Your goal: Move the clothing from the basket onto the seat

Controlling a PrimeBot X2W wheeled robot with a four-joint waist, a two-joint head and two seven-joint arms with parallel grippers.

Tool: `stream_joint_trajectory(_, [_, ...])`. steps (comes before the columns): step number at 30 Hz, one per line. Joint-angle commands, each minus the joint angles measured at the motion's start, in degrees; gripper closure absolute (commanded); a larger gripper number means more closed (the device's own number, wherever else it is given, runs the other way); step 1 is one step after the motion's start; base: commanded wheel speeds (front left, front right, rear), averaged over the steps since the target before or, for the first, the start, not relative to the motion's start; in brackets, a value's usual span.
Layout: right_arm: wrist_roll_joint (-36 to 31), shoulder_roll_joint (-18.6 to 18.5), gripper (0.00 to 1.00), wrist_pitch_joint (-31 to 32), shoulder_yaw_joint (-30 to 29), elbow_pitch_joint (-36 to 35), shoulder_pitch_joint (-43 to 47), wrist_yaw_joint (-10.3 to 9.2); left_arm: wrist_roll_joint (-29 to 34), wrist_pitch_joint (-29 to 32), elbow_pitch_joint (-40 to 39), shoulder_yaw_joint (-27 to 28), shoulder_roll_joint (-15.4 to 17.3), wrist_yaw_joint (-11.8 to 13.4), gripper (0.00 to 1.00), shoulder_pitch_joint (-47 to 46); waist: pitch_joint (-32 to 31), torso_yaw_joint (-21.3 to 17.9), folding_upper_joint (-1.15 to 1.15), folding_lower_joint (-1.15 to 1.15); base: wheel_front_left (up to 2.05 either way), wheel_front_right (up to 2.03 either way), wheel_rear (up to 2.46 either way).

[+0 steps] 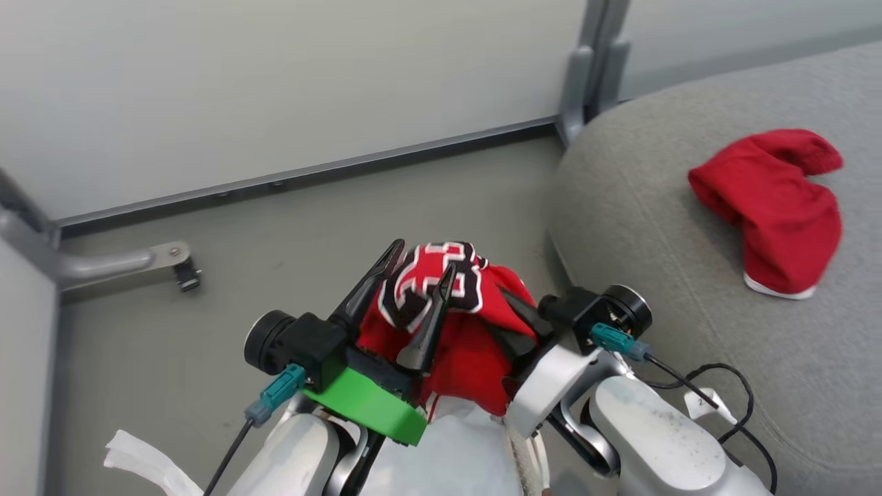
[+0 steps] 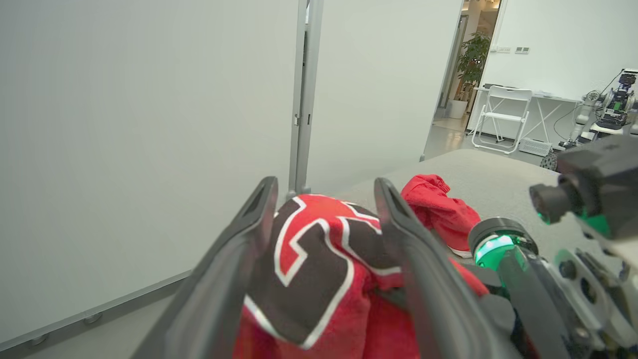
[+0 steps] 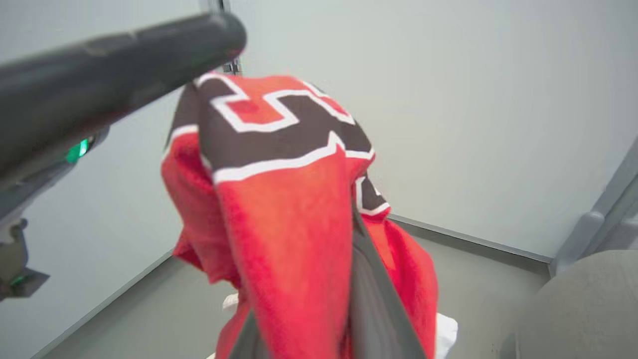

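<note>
The red-and-white jersey [image 1: 451, 324] with the black "23" hangs in the air between my two grippers, above the floor and left of the seat [image 1: 654, 227]. My left gripper [image 1: 422, 265] is open around its upper part, and the number fills the gap between its fingers [image 2: 398, 239]. My right gripper [image 1: 517, 317] grips the jersey's right side, its fingers mostly buried in fabric [image 3: 294, 239]. The plain red garment [image 1: 772, 207] with a white hem lies crumpled on the seat. The basket [image 1: 532, 463] shows as a sliver of white wall and lining between my forearms.
A pale wall panel with a grey base rail [image 1: 310, 172] runs behind the grey floor. A metal bracket foot [image 1: 172, 258] sits at the left and a grey post [image 1: 575, 83] by the seat's corner. A black cable [image 1: 730, 399] loops from my right wrist camera in front of the seat.
</note>
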Motion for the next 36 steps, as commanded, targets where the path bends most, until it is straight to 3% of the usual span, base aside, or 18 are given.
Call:
stream_joint_trajectory(1, [0.26, -0.52, 1.0, -0.03, -0.86, -0.7, 1.14, -0.08, 0.65, -0.04, 0.22, 0.17, 0.06, -0.15, 0.0, 0.36, 1.57, -6.64, 0.14, 0.0, 0.0, 0.0, 0.0])
stream_joint_trajectory(10, [0.33, -1.65, 1.0, -0.07, -6.28, -4.61, 3.25, -0.08, 0.44, -0.03, 1.82, -0.56, 0.04, -0.15, 0.0, -1.85, 4.59, -20.31, 0.14, 0.0, 0.0, 0.0, 0.0])
stream_joint_trajectory(16, [0.18, -2.33, 1.0, -0.07, -9.45, -6.35, 4.41, -0.08, 0.12, -0.03, 2.93, -1.58, 0.73, -0.15, 0.0, -2.75, 6.27, -25.98, 0.14, 0.0, 0.0, 0.0, 0.0])
stream_joint_trajectory(26, [-1.76, -7.19, 1.0, -0.07, -20.09, -9.39, -5.35, -0.08, -0.41, -0.03, 4.48, -3.74, 2.47, -0.15, 0.0, -5.44, 11.83, -26.5, 0.14, 0.0, 0.0, 0.0, 0.0])
stream_joint_trajectory(36, [-7.85, -12.21, 1.0, -0.07, -31.06, -2.67, -21.13, -0.08, -0.6, -0.03, 4.64, -6.14, 4.12, -0.15, 0.0, -9.45, 20.46, -19.66, 0.14, 0.0, 0.0, 0.0, 0.0])
